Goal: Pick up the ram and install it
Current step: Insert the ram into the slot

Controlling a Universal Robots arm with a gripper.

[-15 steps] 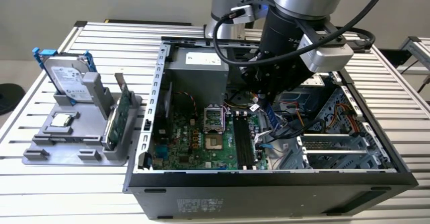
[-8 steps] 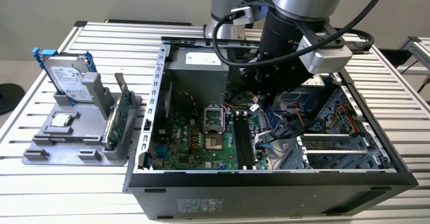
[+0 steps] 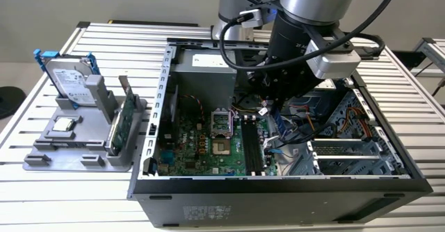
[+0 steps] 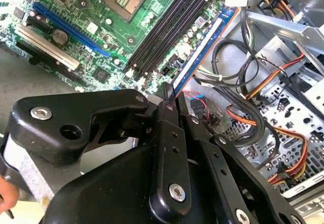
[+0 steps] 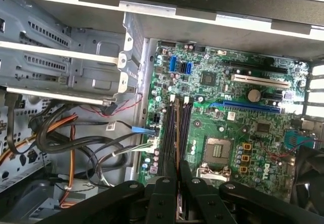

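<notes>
Nearest first, the worry is the ram (image 4: pixel 202 49) itself. It is thin, and I cannot tell how much of its length my pads cover. If it tips in my grip, its lower edge would meet a slot crooked, and pressing down then could jam it or scrape the contacts.

Below it, the black slots (image 4: pixel 167 27) lie close side by side. In the first wrist view the ram (image 5: pixel 177 133) runs parallel with them, but I cannot tell which slot it is over. A small sideways error would land it on a slot wall or on the board between the slots.

Just beside the slots lie loose cables (image 5: pixel 72 148), and one could catch if I drift that way. The open socket (image 5: pixel 218 150) on the other side is another thing to stay clear of.

My gripper (image 4: pixel 169 90) is clenched nearly all the way, with the fingers drawn together on the ram and only its thickness between them. I judge the ram to be held edge-on above the board and not seated. In the exterior view I hang low inside the open case (image 3: pixel 278 187).
</notes>
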